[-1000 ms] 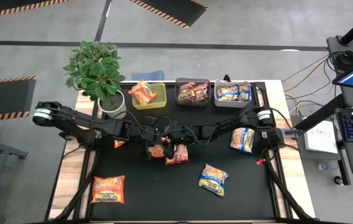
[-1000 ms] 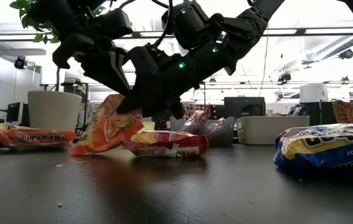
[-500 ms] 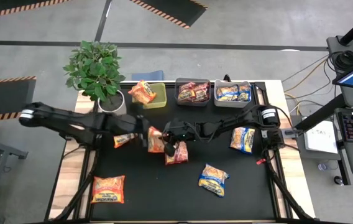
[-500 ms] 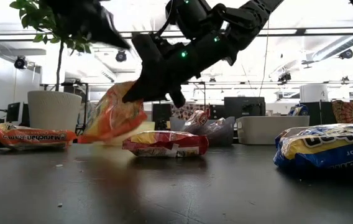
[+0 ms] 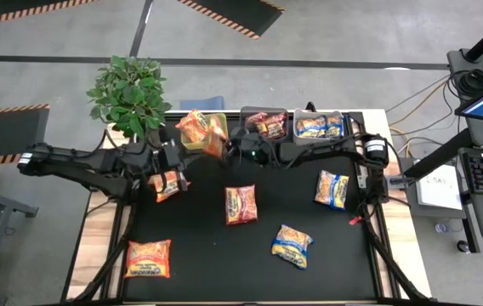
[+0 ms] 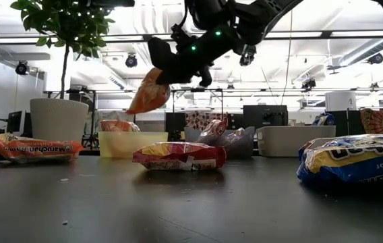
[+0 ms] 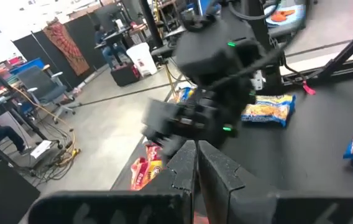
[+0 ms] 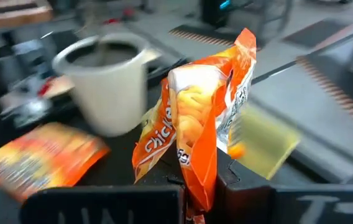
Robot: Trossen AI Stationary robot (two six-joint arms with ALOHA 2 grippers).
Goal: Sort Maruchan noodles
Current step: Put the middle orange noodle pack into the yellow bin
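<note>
The right end effector [image 5: 222, 146] is clamped on an orange noodle packet [image 5: 213, 146], holding it in the air just beside the green bin [image 5: 218, 126] at the table's [image 5: 199, 255] far edge. The left end effector [image 5: 173, 161], fingers closed and empty, hovers over another orange packet [image 5: 167, 183] near the left edge. A red packet [image 5: 241, 204] lies mid-table.

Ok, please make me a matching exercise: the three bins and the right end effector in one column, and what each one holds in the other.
1 green bin
2 dark bin
3 grey bin
4 right end effector

a blue-and-yellow packets
b gripped orange packet, in the air
c red-pink packets
d loose orange packet, lying inside

Pairs: 1-d, 2-c, 3-a, 4-b.
</note>
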